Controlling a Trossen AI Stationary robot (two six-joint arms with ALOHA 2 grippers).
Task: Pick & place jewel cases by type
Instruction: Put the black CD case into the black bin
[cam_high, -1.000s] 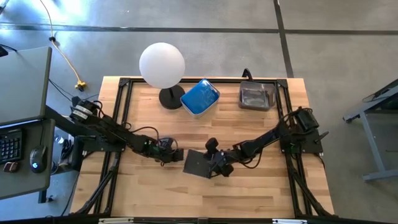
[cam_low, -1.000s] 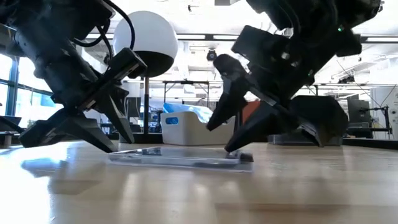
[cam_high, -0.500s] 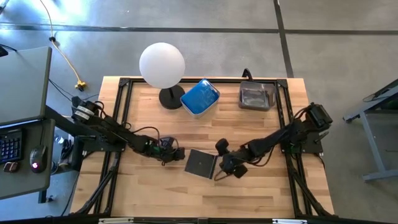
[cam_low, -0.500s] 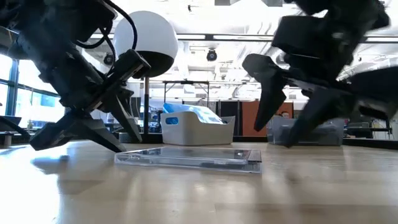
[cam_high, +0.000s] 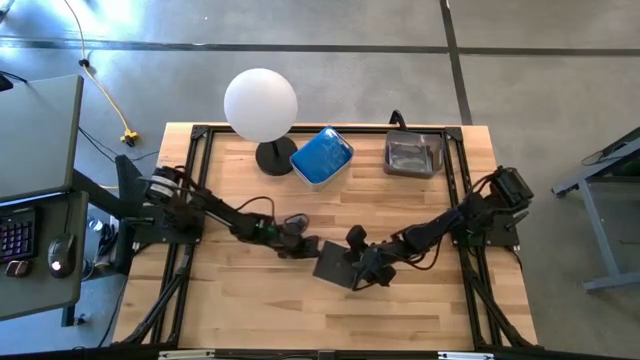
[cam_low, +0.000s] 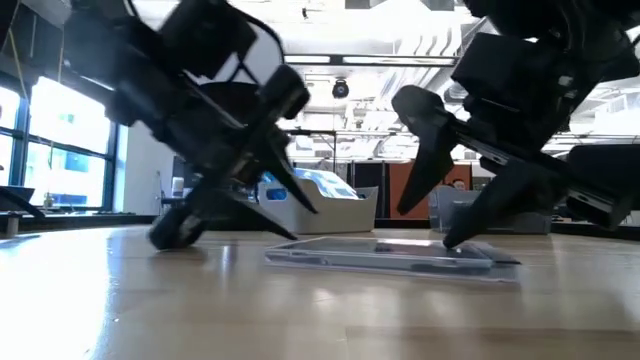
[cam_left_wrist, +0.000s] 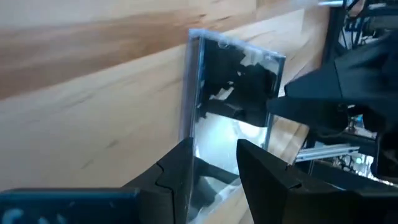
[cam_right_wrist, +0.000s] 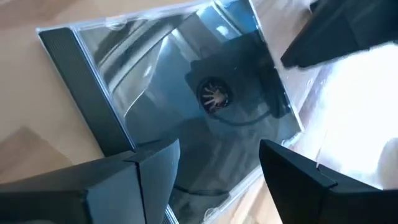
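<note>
Now both arms are low over the middle of the wooden table (cam_high: 220, 310), meeting at a single jewel case (cam_high: 336, 264) — a clear one with a dark inside, lying flat on the wood between them. From the left edge, the left gripper (cam_high: 300, 246) reaches in and sits right at the case's near corner; its wrist camera shows the two dark fingers (cam_left_wrist: 177, 177) apart, with the case's edge running between them, though I can't say they're pressing on it. From the right edge, the right gripper (cam_high: 372, 270) hangs over the case's other side, jaws spread wide, the case showing through the gap between the fingers (cam_right_wrist: 149, 168), nothing clamped.

Along the far edge stand two tubs: a white tub (cam_high: 322, 158) holding blue cases (cam_high: 322, 152), and beside it, toward the far right corner, a clear tub (cam_high: 413, 155) with dark cases inside. At the far left sits a lamp (cam_high: 261, 106) with a round white globe on a black foot.
</note>
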